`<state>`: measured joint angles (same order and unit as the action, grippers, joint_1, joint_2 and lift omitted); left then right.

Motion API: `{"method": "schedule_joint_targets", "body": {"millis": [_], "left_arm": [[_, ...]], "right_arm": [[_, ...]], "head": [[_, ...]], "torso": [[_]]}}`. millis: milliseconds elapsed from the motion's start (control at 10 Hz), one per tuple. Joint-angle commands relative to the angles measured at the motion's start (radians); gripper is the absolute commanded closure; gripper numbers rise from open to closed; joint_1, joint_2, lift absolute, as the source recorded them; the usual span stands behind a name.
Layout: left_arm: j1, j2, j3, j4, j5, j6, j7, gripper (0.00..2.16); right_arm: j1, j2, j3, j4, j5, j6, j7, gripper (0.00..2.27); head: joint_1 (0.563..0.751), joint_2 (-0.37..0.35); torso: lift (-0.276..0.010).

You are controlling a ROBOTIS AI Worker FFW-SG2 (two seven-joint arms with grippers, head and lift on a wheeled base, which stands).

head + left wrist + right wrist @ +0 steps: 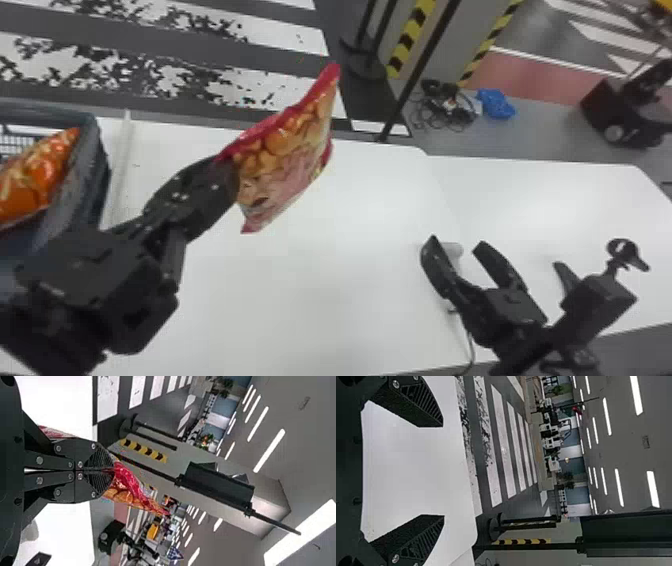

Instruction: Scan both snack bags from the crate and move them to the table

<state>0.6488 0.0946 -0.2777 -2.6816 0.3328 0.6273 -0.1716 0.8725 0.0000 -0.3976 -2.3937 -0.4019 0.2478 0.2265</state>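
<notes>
Nearest the robot, the right gripper (457,243) waits over the white table (320,290), its two fingers parted around nothing, probably kept aside because one arm is enough for so light a load. To its left, the left gripper (229,175) pinches a red-edged snack bag (290,155) by one end, holding it aloft and tilted. The end grip leaves most of the printed packaging exposed, presumably so that a code can be read before the bag is laid down. Beyond the left forearm, the blue-grey crate (85,175) sits at the table's left; an orange snack bag (37,175) leans inside against its wall, apparently awaiting its own turn at scanning.
</notes>
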Motion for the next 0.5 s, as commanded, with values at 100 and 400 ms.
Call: {"method": "schedule_joint_targets", "body": {"millis": [100, 400], "left_arm": [[-0.035, -0.049, 0.021, 0.216, 0.169, -0.002, -0.042, 1.88], [-0.123, -0.097, 0.143, 0.537, 0.408, -0.002, -0.095, 1.89]], "right_arm": [[0.000, 0.001, -0.003, 0.014, 0.000, -0.006, 0.000, 0.11], [0.010, 0.001, -0.015, 0.008, 0.003, -0.006, 0.000, 0.11]], "head": [[0.695, -0.350], [0.695, -0.350]], "torso": [[-0.087], [-0.087]]}}
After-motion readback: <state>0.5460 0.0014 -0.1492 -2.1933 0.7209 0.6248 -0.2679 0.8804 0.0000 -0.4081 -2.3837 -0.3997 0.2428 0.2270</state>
